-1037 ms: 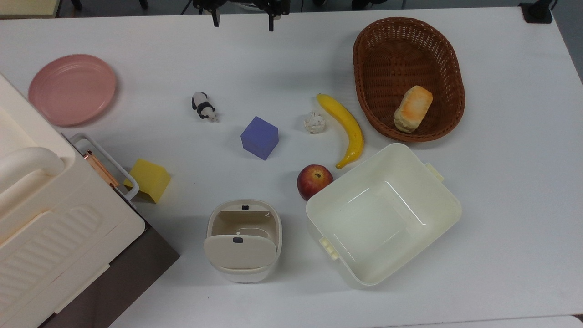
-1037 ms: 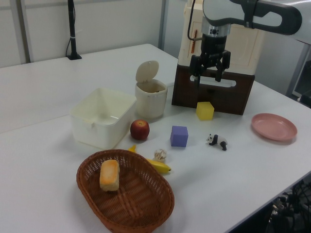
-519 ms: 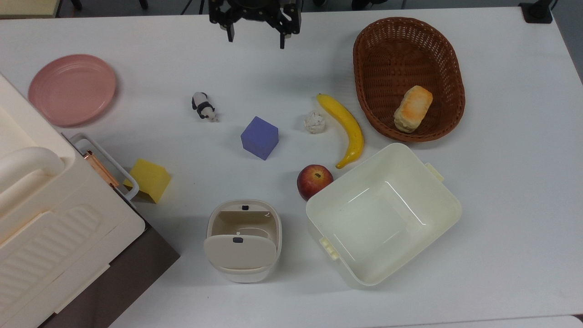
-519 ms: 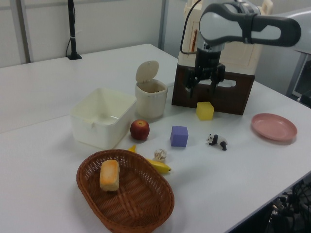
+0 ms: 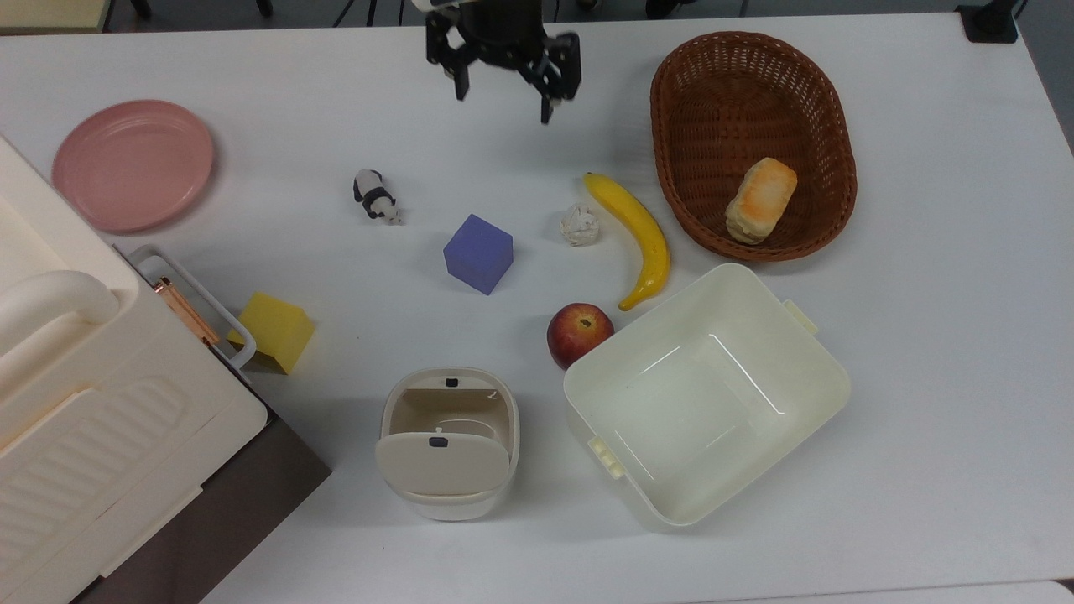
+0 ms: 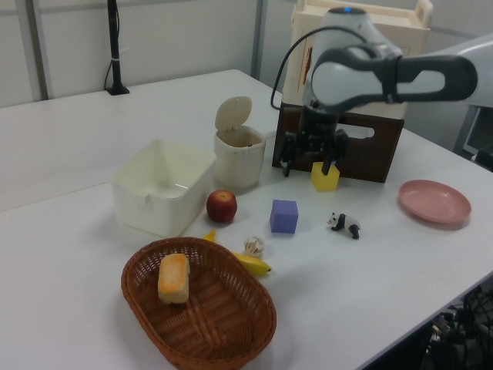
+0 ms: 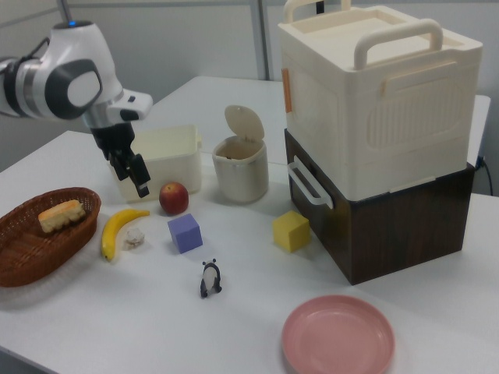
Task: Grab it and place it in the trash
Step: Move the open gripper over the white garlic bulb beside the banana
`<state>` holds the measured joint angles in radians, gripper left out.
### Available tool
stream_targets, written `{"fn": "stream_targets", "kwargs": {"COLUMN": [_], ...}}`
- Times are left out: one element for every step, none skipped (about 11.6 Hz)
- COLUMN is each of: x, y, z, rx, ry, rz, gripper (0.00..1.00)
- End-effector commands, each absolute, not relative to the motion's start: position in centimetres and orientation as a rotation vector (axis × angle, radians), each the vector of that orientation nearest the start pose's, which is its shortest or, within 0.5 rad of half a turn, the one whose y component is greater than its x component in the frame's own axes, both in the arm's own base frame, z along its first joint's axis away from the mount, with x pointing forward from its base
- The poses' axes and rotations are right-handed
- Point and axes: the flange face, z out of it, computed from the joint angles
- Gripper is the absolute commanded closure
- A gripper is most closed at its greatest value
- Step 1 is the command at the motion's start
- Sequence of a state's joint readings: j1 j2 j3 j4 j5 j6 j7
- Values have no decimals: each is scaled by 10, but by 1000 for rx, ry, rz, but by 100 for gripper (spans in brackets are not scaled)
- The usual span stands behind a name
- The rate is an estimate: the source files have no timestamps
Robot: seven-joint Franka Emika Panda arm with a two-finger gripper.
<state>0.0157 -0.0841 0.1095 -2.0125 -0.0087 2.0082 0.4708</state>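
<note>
My end effector point(image 5: 502, 97) hung above the white worktop point(image 5: 923, 335) with its two fingers spread wide and nothing between them, near twelve o'clock in the top view. The one crumpled paper ball point(image 5: 580, 225), small, white and wrinkled, lay on the worktop well apart from me, toward five o'clock of my fingers in the top view, just beside the single curved yellow banana point(image 5: 635, 235) and between it and the one matte purple cube point(image 5: 478, 252). The one trash bin point(image 5: 447, 442) stood toward six o'clock of the top view, smooth cream plastic with rounded corners, its flip lid point(image 5: 442, 461) tilted open over a beige inside, with a small dark button on the lid. I counted one red apple point(image 5: 579, 334) touching or nearly touching the one large cream square tub point(image 5: 706, 393), which was glossy inside; one oval woven brown basket point(image 5: 755, 143) holding one golden bread roll point(image 5: 760, 200); one round pink plate point(image 5: 132, 164) with ringed ridges; one yellow block point(image 5: 273, 331); and one small black-and-white panda figurine point(image 5: 374, 196). At nine o'clock of the top view stood one cream ribbed storage box point(image 7: 374, 93) with a handle, stacked on one dark wood-grain box point(image 7: 382, 214).
</note>
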Motion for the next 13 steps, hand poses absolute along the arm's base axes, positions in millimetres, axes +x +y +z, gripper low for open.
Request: {"fn": "stream_targets", "kwargs": {"x": [536, 537, 539, 540, 544, 549, 551, 555, 557, 561, 562, 564, 566], "y": [95, 100, 106, 116, 123, 129, 132, 136, 138, 139, 139, 139, 140], "z": [459, 451, 438, 428, 414, 404, 393, 387, 379, 373, 369, 362, 363], "rx": [-2992, -2980, -2973, -2983, -2983, -2974, -2985, -3007, -3016, -3027, -3044, -3061, -3069], "ry": [826, 881, 931, 937, 944, 953, 948, 926, 921, 916, 904, 893, 884], "rz": [-121, -103, -69, -54, -39, -61, -52, -55, -40, -34, -37, -33, -41], "gripper": [0, 0, 0, 0, 0, 0, 0, 0, 0, 0, 0, 0, 0]}}
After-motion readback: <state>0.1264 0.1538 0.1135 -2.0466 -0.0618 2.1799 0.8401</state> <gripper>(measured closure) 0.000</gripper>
